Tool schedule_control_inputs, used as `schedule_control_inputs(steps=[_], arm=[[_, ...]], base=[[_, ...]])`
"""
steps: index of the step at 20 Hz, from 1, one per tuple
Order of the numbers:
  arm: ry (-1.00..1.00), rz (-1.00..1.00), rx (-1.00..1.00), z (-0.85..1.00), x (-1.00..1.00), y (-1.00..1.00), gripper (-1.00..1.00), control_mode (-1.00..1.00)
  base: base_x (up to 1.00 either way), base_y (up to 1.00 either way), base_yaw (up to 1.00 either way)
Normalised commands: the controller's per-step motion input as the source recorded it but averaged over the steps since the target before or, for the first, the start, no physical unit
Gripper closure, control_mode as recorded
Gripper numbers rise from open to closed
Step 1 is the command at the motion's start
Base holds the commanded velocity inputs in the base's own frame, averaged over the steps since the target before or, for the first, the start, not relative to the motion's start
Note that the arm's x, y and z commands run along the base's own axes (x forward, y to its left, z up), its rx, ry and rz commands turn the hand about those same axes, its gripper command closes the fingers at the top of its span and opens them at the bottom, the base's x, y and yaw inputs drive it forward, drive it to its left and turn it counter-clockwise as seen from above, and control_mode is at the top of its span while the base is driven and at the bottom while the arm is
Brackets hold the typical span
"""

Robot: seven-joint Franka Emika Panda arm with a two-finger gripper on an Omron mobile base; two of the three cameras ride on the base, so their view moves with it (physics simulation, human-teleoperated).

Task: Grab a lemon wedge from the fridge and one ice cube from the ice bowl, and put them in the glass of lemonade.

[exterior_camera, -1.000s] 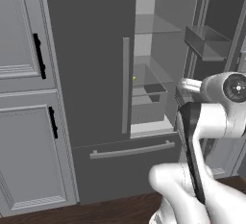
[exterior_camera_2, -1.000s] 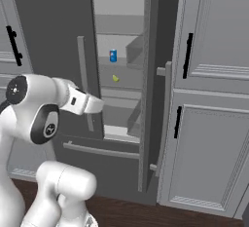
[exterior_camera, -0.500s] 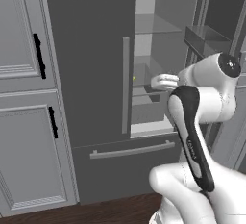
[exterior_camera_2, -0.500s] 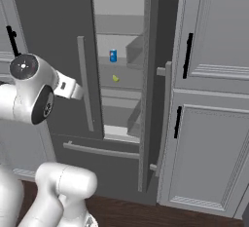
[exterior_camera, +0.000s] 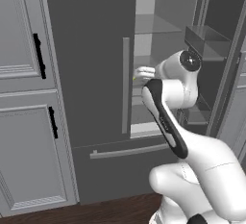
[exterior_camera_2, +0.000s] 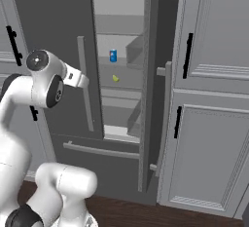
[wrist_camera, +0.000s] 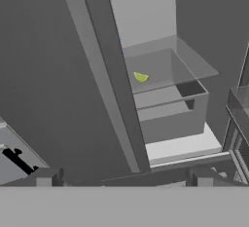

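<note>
Lemon wedge: one, lying flat on a glass shelf inside the fridge, just in front of the can. In the hand view it sits mid-shelf, past the edge of the shut door.
Fridge doors: two. The left one is shut; the right one stands swung out, which leaves a narrow gap giving access to the shelves.
Door handles: two long bars, one per door; a third, horizontal bar runs across the bottom drawer.
Gripper: raised to shelf height at the gap and aimed in at the wedge, judged to be lining up the reach. Both tips are apart with nothing between them.
Can: one, blue, upright at the back of the same shelf.
Cabinets: panelled, flanking the fridge; four black handles counted.
</note>
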Motion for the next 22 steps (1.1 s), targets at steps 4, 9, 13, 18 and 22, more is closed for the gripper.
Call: schedule_control_inputs(steps=[4,9,13,18,22], arm=[[0.00,-0.01,0.00,-0.01,0.77,0.20,-1.00,-1.00],[0.01,0.00,-0.01,-0.01,0.84,0.07,-1.00,-1.00],[0.01,0.00,-0.03,-0.17,0.81,0.49,-1.00,-1.00],[0.00,0.00,-0.01,-0.09,0.83,0.14,-1.00,-1.00],[0.00,0.00,-0.01,-0.07,0.72,-0.03,-1.00,-1.00]], base=[[0.00,0.00,0.00],[0.00,0.00,0.00],[0.00,0.00,0.00],[0.00,0.00,0.00],[0.00,0.00,0.00]])
